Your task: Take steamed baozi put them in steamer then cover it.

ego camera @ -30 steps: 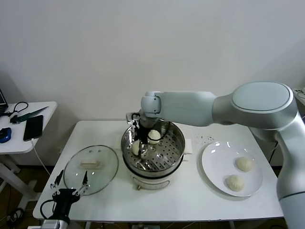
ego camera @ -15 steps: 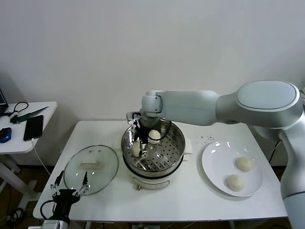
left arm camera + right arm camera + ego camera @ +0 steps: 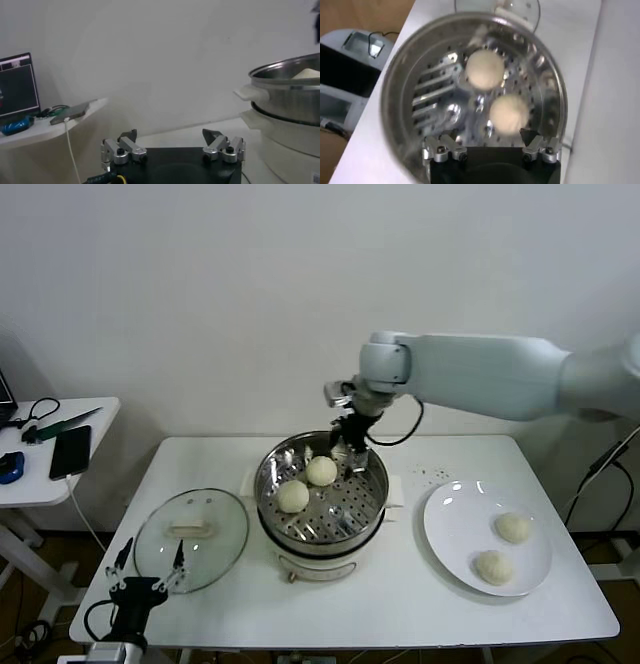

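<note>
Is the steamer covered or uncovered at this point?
Uncovered. The steamer stands open with two buns showing on its tray, and the glass lid lies flat on the table beside it.

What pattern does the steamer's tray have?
Shiny steel, perforated with round holes and some slots; the steamer's tray shows best in the right wrist view.

The right gripper (image 3: 352, 450) hangs open near the tabletop's back edge; the left gripper (image 3: 147, 579) waits open at its front-left corner.
</note>
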`<state>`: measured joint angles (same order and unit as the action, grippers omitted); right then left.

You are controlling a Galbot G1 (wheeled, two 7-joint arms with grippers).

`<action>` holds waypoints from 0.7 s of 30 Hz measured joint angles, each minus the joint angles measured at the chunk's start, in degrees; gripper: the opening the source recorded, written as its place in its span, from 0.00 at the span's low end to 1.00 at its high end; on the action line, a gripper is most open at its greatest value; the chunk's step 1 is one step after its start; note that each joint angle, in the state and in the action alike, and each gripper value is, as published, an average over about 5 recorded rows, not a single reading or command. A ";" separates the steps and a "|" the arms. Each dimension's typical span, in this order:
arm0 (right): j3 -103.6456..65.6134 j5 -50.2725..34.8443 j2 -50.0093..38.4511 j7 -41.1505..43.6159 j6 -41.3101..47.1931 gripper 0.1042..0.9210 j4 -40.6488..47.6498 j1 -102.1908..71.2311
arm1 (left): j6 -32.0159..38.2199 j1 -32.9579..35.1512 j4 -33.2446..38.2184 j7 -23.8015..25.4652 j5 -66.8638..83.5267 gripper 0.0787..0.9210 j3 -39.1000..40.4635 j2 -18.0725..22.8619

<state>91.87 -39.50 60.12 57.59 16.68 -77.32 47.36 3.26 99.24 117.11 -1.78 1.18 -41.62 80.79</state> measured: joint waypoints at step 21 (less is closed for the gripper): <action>-13.49 23.56 -30.96 4.79 -4.61 0.88 -7.47 -18.36 | -1.31 -0.11 0.82 0.03 -1.96 0.88 -0.98 1.34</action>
<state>78.38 -15.94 29.16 62.38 12.07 -84.79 29.00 1.95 99.13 117.93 -1.75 -0.78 -42.60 82.13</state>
